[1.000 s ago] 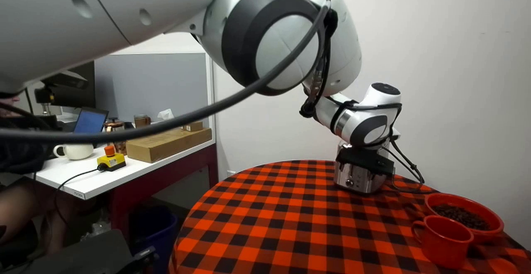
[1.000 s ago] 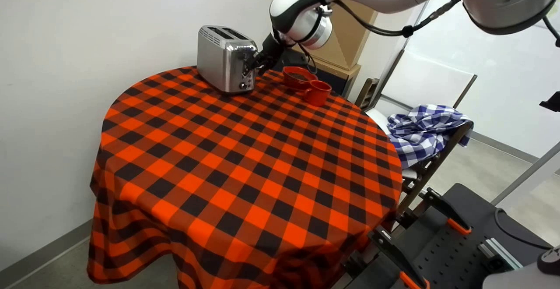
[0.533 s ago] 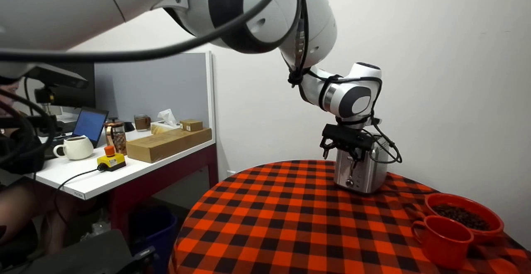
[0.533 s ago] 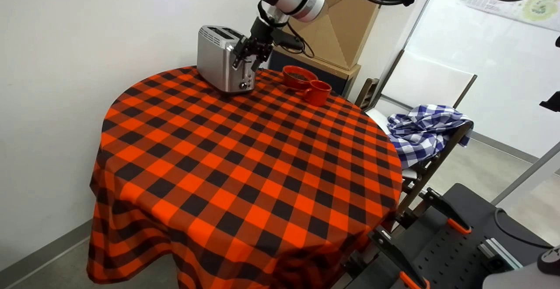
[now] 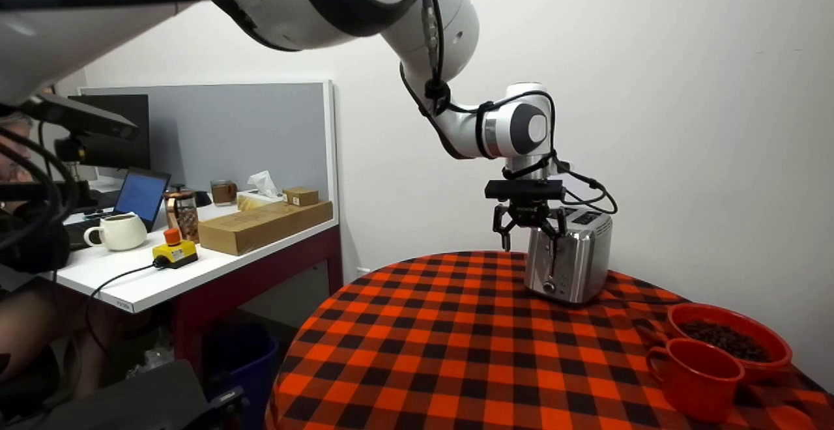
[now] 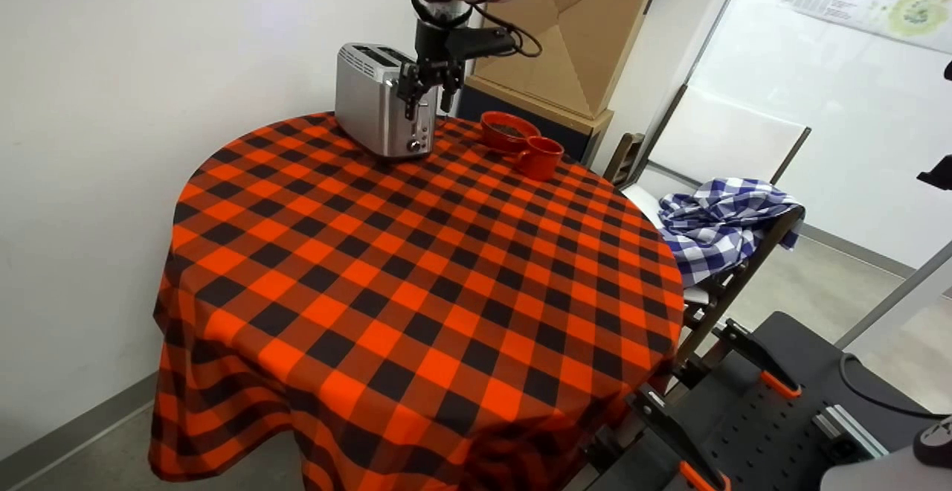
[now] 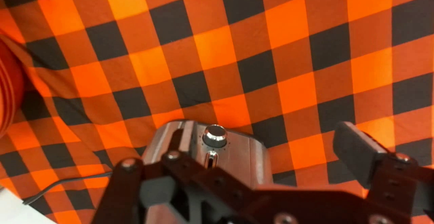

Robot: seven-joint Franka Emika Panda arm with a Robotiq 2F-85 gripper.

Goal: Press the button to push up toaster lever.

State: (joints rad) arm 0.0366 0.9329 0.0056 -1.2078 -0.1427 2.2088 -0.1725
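- Wrist view has the red-and-black checked tablecloth (image 7: 271, 68) filling most of my screen; it spreads wide in both exterior views too.
- Here's my white Panda arm (image 5: 456, 26), reaching out over the cloth, wrist bent down.
- And there's the toaster (image 6: 364, 104), silver, slots up, standing on the cloth close to the wall (image 6: 223, 37).
- Red bowl (image 5: 765, 370) next, holding dark beans (image 5: 723, 340), set apart from the toaster.
- My gripper (image 5: 530, 242) hangs fingers-down near the toaster's control end, jaws spread wide! Whether a finger touches the metal, I can't tell.
- Red mug (image 5: 700, 384), upright, just beside the bowl.
- Over on the wrist camera: round control knob (image 7: 215, 135) gleaming on the toaster's end, the lever slot (image 7: 211, 159) in line with it, partly hidden by the gripper.
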